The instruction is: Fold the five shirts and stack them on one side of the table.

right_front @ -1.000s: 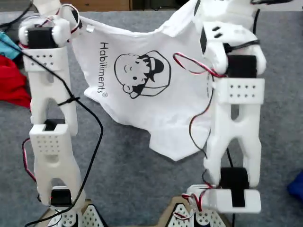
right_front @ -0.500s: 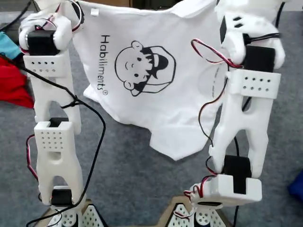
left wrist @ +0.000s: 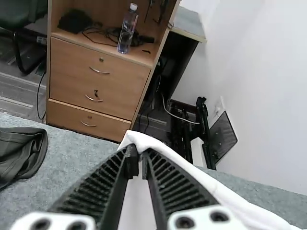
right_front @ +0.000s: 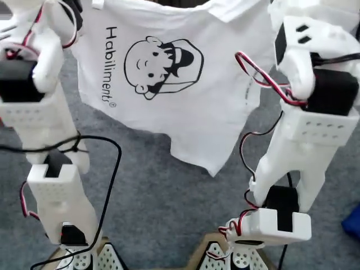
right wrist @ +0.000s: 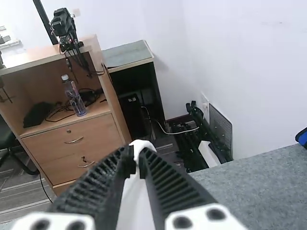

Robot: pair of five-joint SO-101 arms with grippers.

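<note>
Shirt in hand: a white T-shirt (right_front: 169, 118) with a cartoon-face print hangs spread between the two arms, and its lower part seems to be off the grey bench (right_front: 152, 225).
Left claw (left wrist: 138, 155): clamped on one end of the shirt's upper edge.
Right claw (right wrist: 137, 155): pinched tight on the other end of that edge.
Handling: light, limp cloth that sags wherever it is unsupported, so corners or shoulder seams look like the best holds.
Count: one white shirt aloft, one dark olive garment (left wrist: 19, 148) crumpled on the bench, two claws.
</note>
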